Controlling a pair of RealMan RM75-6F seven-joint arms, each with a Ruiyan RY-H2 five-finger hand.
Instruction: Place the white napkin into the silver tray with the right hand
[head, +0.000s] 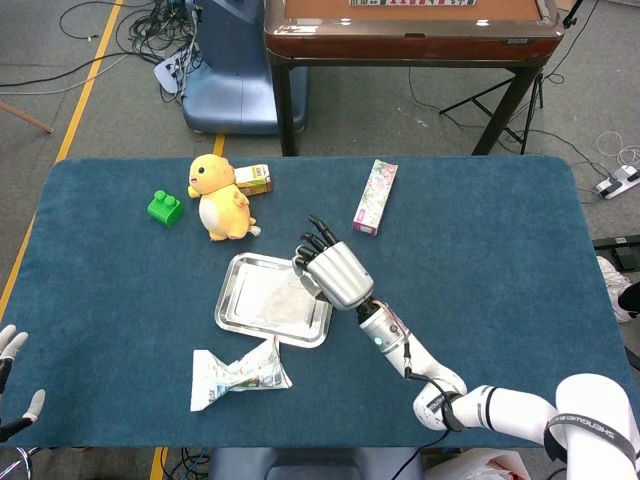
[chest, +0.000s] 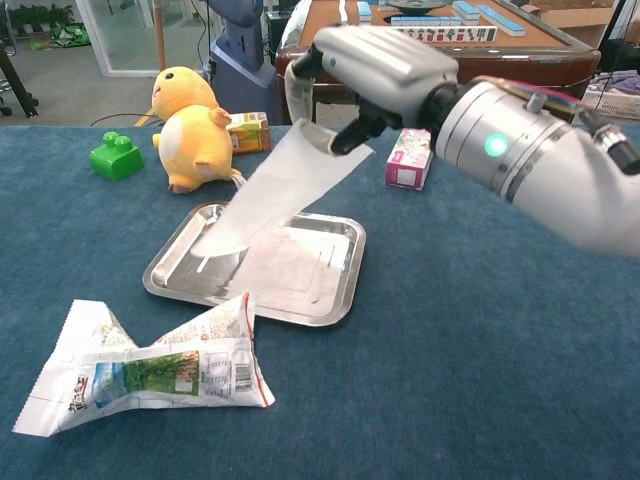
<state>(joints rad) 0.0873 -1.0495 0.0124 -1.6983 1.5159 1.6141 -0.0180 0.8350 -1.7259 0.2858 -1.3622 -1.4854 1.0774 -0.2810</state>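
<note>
My right hand (head: 333, 271) (chest: 375, 72) hovers over the right side of the silver tray (head: 232, 310) (chest: 335, 295), pinching the white napkin (chest: 275, 195) by its top corner. The napkin (head: 272, 297) hangs down and to the left, and its lower end hangs above the tray floor. In the head view the hand covers the pinch, and the napkin shows only as a pale sheet above the tray. The tray lies flat near the table's middle. At the bottom left edge of the head view my left hand (head: 12, 388) stays off the table, holding nothing, its fingers apart.
A crumpled snack wrapper (head: 238, 373) (chest: 150, 368) lies just in front of the tray. Behind it stand a yellow plush chick (head: 221, 197) (chest: 191, 127), a green block (head: 165, 208) (chest: 116, 156), a small carton (head: 253, 179) and a pink box (head: 375, 196) (chest: 412, 151).
</note>
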